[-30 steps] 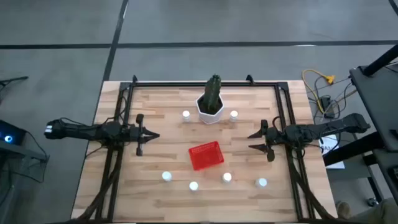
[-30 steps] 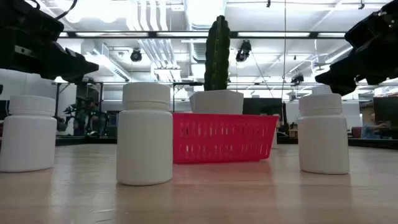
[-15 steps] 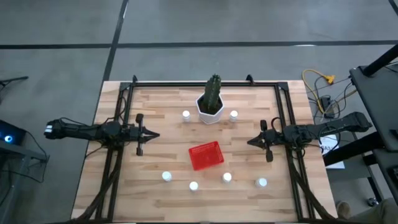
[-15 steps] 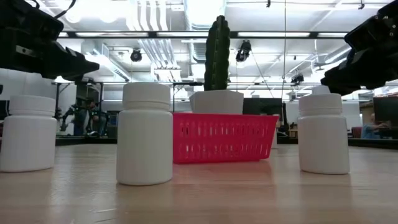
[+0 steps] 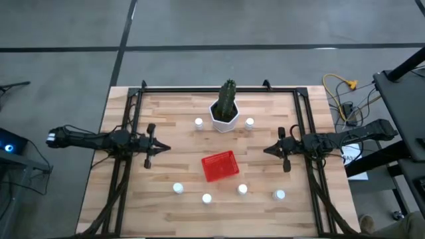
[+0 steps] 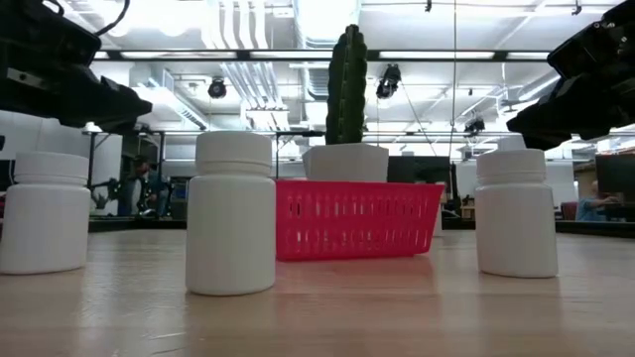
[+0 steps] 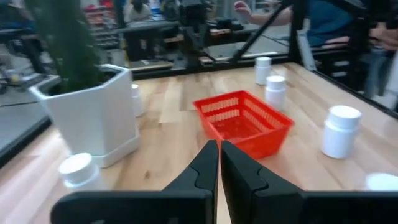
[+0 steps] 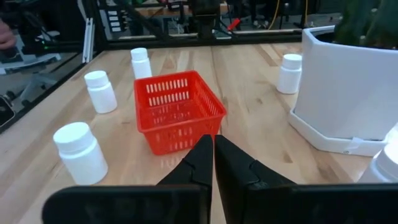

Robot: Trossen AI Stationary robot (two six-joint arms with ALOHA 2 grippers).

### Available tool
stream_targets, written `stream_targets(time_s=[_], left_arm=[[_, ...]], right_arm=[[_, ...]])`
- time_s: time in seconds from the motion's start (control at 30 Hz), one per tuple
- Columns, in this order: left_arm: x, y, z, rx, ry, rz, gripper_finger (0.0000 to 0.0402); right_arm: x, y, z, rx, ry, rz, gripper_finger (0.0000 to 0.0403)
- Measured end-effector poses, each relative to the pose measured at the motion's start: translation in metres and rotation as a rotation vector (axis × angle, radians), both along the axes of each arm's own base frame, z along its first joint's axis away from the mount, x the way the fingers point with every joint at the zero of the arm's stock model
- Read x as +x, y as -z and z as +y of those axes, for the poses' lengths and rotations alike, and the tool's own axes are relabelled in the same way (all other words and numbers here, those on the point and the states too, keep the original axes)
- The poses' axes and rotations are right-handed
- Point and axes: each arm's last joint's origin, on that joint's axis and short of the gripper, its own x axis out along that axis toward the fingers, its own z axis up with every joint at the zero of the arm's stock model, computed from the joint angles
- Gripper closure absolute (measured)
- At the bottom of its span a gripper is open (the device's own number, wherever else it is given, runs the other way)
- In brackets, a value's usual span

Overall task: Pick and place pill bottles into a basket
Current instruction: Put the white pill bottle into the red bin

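- Six pill bottles (image 5: 178, 188) stand untouched on the table (image 5: 179, 126) in the high view, exactly where they were half a second ago; the right gripper (image 5: 267, 149) has edged slightly toward the centre, the left gripper (image 5: 166, 147) has barely shifted. Four white bottles lie in an arc from 7 to 4 o'clock of the red basket (image 5: 220, 166); two flank the white cactus pot (image 5: 224, 114) at 12 o'clock. The basket sits mid-table, tilted, with nothing in it. Each arm reaches in level from its side, at 9 and 3 o'clock.
- Low view: three bottles (image 6: 231, 214) stand upright, white with white caps, before the basket (image 6: 357, 218); both arms hang dark above the outer bottles.
- Left wrist view: the left gripper (image 7: 219, 148) has its fingers pressed together, holding nothing, aimed at the basket (image 7: 243, 121); bottles (image 7: 340, 130) stand around it, the pot (image 7: 96, 115) beside.
- Right wrist view: the right gripper (image 8: 213, 144) is likewise narrowed to a closed slit, empty, pointing at the basket (image 8: 178, 110), with bottles (image 8: 79, 152) nearby.
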Motion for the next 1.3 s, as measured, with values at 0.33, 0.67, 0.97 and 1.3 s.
stream_targets(time_s=[0.33, 0.67, 0.97, 1.3], left_arm=[[0.000, 0.003, -0.004, -0.024, 0.139, 0.010, 0.0401], [0.001, 0.006, 0.000, 0.004, -0.013, 0.012, 0.0402], [0.002, 0.008, 0.001, 0.024, -0.038, 0.026, 0.0402], [0.000, 0.000, 0.001, 0.079, -0.033, -0.063, 0.0402]], right_arm=[[0.000, 0.000, 0.000, -0.003, 0.002, -0.001, 0.0394], [0.000, 0.000, -0.005, -0.009, 0.164, -0.002, 0.0394], [-0.001, 0.003, -0.008, -0.093, 0.246, 0.022, 0.0394], [0.002, -0.024, 0.000, -0.187, -0.001, -0.253, 0.0394]])
